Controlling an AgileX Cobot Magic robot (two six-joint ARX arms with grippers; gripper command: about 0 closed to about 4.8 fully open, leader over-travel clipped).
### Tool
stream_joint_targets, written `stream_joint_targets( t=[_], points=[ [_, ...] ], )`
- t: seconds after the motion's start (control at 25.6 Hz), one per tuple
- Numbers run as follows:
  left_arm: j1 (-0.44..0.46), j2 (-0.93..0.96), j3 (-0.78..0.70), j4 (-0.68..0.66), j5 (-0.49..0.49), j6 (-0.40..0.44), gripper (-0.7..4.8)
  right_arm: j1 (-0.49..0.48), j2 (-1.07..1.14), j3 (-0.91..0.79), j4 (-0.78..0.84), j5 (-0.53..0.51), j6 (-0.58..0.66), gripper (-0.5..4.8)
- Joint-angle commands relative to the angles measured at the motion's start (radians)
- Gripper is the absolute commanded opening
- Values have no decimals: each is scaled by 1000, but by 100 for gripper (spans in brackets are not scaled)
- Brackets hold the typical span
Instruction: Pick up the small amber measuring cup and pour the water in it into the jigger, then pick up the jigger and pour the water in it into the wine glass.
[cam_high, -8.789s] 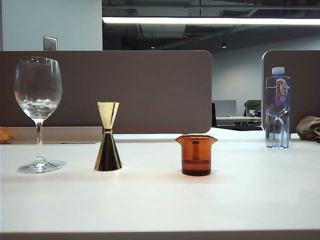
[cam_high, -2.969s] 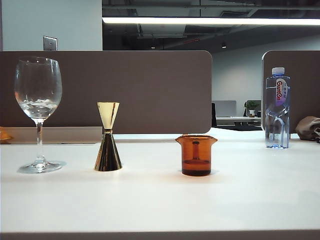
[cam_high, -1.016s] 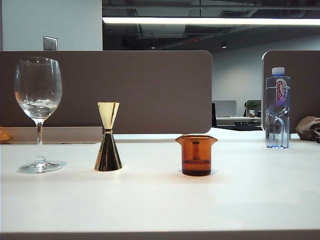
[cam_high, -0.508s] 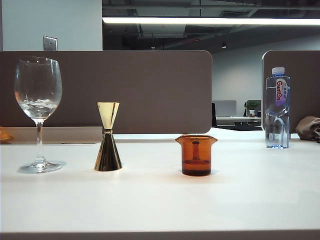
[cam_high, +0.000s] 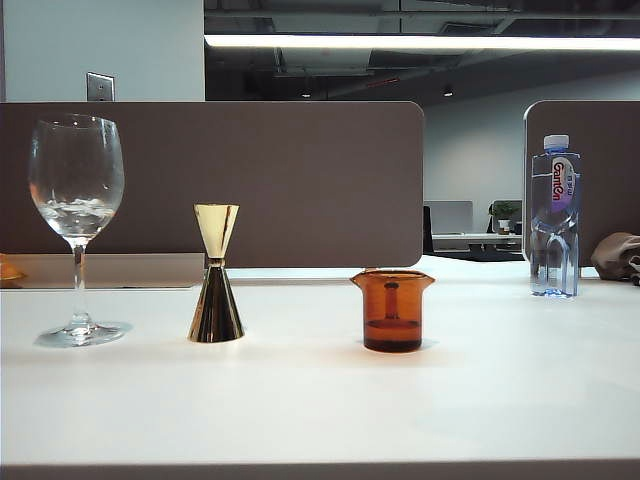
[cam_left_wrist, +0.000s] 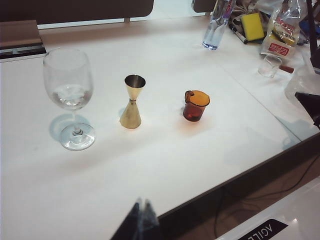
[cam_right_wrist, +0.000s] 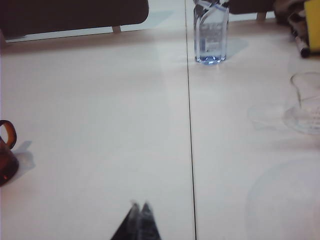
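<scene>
Three vessels stand in a row on the table (cam_high: 320, 410): wine glass (cam_high: 76, 220), jigger (cam_high: 216, 275), and small amber measuring cup (cam_high: 392, 310), each apart from the next. My left gripper (cam_left_wrist: 141, 210) and right gripper (cam_right_wrist: 140, 212) hang back near the table edge, both pressed together and empty. I judge the main risks are knocking the narrow-topped jigger over, or spilling water past its small mouth while pouring.

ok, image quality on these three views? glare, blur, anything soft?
Exterior view: sharp, ceiling strip light blown out, wine glass casts a soft shadow. Left wrist view: table washed out, left gripper fingers blurred at the edge. Right wrist view: soft overall, right gripper fuzzy, small amber measuring cup cropped.
</scene>
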Motion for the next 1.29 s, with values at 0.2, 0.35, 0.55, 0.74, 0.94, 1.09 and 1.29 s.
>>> stream_joint_targets(
  t=[0.2,0.35,0.55,0.74,0.94,1.09,1.29],
  points=[
    [0,1,1,6,1,0,-2,-1,1,200,-160,-2,156,-1],
    [0,1,1,6,1,0,-2,-1,2,352,-175,-41,311,-1],
    [0,1,1,6,1,0,-2,0,9,578,-393,-91,299,-1],
    [0,1,1,6,0,0,-2,-1,44,704,-519,-168,146,-1],
    [0,1,1,6,1,0,-2,0,127,807,-584,-175,47,-1],
    [0,1,1,6,0,0,-2,-1,221,893,-649,-211,-71,-1],
    [0,1,1,6,1,0,-2,39,309,938,-600,-211,-249,-1]
  ],
)
